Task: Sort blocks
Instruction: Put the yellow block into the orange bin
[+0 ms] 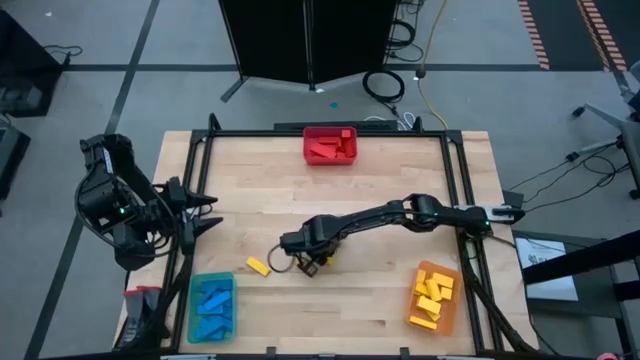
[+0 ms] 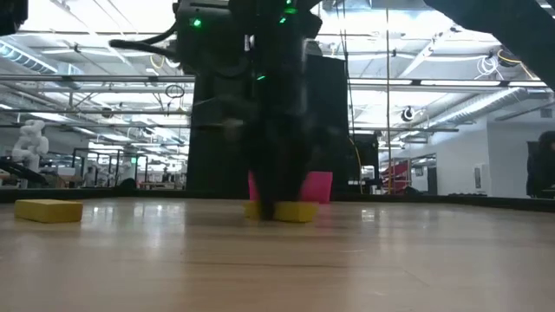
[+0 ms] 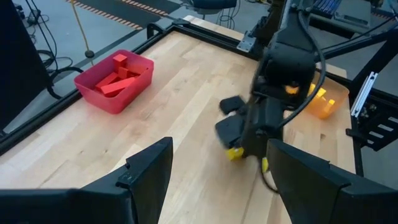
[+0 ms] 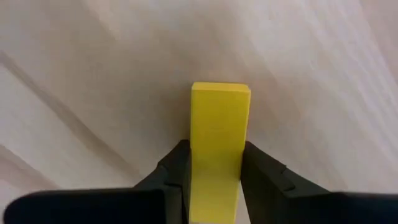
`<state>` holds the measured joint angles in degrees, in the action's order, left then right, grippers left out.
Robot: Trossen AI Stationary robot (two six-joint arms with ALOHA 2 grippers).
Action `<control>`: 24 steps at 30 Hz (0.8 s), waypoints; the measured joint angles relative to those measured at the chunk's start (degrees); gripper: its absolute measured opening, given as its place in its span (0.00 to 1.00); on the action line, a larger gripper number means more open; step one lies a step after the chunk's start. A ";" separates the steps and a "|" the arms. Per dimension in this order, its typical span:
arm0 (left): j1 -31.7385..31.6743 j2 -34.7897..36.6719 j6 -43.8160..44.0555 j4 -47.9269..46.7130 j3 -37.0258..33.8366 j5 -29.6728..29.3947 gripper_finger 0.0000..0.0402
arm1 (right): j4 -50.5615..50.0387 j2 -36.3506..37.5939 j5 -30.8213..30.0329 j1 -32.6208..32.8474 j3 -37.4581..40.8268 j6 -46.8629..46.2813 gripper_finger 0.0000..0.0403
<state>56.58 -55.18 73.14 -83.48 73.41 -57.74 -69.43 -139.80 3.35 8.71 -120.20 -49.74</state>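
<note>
Right tool: low over the middle of the desk, fingers pinching the long sides of a yellow block; block lies flat on the wood, far end poking out past my fingertips.
Same grip, low view: yellow block sits on the desk surface under my dark wrist.
Second yellow block: loose on the desk, near my right tool, toward the blue bin side; apart from the held one.
Left tool: parked at the desk's left edge, fingers spread, nothing between them, pointing across the desk toward my right arm.
Blue bin: near-left corner, blue blocks piled inside.
Orange bin: near-right corner, yellow blocks stacked inside.
Red bin: far edge, centre, red blocks lying inside at angles.
Beyond the desk: grey floor, cables, dark cabinet.
</note>
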 joint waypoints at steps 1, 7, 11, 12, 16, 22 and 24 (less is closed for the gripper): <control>0.02 0.00 0.00 -0.02 0.00 0.02 0.66 | -1.94 0.70 -0.07 0.45 0.19 0.22 0.21; 0.02 0.02 -0.04 -0.09 0.00 0.04 0.66 | -12.96 10.17 -9.92 5.85 -0.02 0.09 0.21; 0.02 0.02 -0.04 -0.09 0.00 0.06 0.66 | -20.64 16.67 -14.74 11.95 0.03 -5.67 0.21; 0.02 0.00 -0.04 -0.11 0.00 0.07 0.66 | -21.03 18.50 -15.13 13.67 0.44 -7.14 0.21; 0.02 0.03 -0.05 -0.11 0.00 0.13 0.66 | -20.33 28.88 -15.10 20.84 7.19 -15.31 0.21; 0.01 0.01 -0.11 -0.17 0.00 -0.48 0.66 | -18.45 44.13 -12.63 32.35 25.98 -40.25 0.21; 0.00 0.02 -0.28 -0.22 0.00 -1.16 0.66 | -16.85 48.36 -11.95 35.85 31.78 -47.74 0.21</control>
<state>56.58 -55.16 72.87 -83.70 73.41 -58.89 -86.28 -91.44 -8.60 44.56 -88.42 -97.48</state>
